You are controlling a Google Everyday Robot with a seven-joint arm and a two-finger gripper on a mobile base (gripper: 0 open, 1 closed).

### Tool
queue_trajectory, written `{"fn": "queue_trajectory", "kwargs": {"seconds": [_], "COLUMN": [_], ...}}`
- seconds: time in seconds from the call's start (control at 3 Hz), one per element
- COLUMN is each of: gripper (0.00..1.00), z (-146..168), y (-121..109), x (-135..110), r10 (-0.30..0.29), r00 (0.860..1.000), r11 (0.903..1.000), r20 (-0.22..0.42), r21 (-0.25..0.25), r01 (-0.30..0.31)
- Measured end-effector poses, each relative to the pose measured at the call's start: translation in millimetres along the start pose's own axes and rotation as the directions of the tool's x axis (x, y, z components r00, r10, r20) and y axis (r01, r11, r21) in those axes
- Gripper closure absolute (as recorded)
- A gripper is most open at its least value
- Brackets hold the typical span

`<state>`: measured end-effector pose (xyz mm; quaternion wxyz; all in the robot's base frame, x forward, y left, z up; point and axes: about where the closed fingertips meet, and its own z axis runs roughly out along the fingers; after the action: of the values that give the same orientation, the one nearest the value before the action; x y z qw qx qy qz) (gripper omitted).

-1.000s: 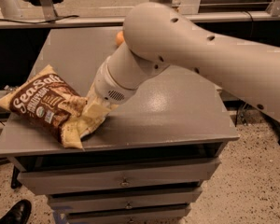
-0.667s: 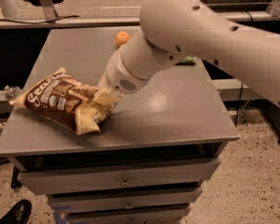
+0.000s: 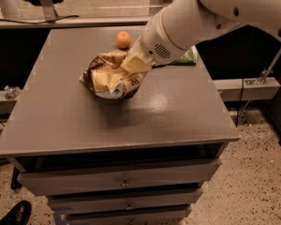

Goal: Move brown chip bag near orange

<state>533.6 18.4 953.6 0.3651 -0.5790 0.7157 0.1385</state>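
Note:
The brown chip bag [image 3: 108, 78] hangs crumpled from my gripper [image 3: 133, 65], which is shut on its pale upper edge. The bag is lifted a little above the grey table [image 3: 75, 121], with its shadow below it. The orange [image 3: 123, 39] sits on the table at the back, just up and right of the bag, a short gap away. My white arm [image 3: 196, 18] reaches in from the upper right.
A green chip bag [image 3: 187, 58] lies at the table's right rear, mostly hidden behind my arm. The table has drawers [image 3: 122, 182] in its front. A black shoe [image 3: 14, 214] shows on the floor at the lower left.
My gripper has carried the brown chip bag from the table's left side up and to the right, toward the orange. The bag is now bunched up and off the surface.

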Motion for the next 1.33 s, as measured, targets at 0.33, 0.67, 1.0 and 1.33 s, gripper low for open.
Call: {"fn": "queue_trajectory", "kwargs": {"seconds": [0.33, 0.67, 1.0, 1.33], "gripper": [1.00, 1.00, 1.00, 1.00], "z": [0, -10, -35, -69], "y": [0, -11, -46, -89], "x": [0, 3, 6, 3], "r10": [0.000, -0.004, -0.029, -0.075], "r00": [1.000, 1.000, 0.999, 0.994], "r11": [1.0000, 0.9974, 0.9797, 0.9401], "r20": [0.000, -0.003, -0.026, -0.075], "r21": [0.000, 0.072, 0.198, 0.327], "r01": [0.000, 0.004, 0.034, 0.096]}}
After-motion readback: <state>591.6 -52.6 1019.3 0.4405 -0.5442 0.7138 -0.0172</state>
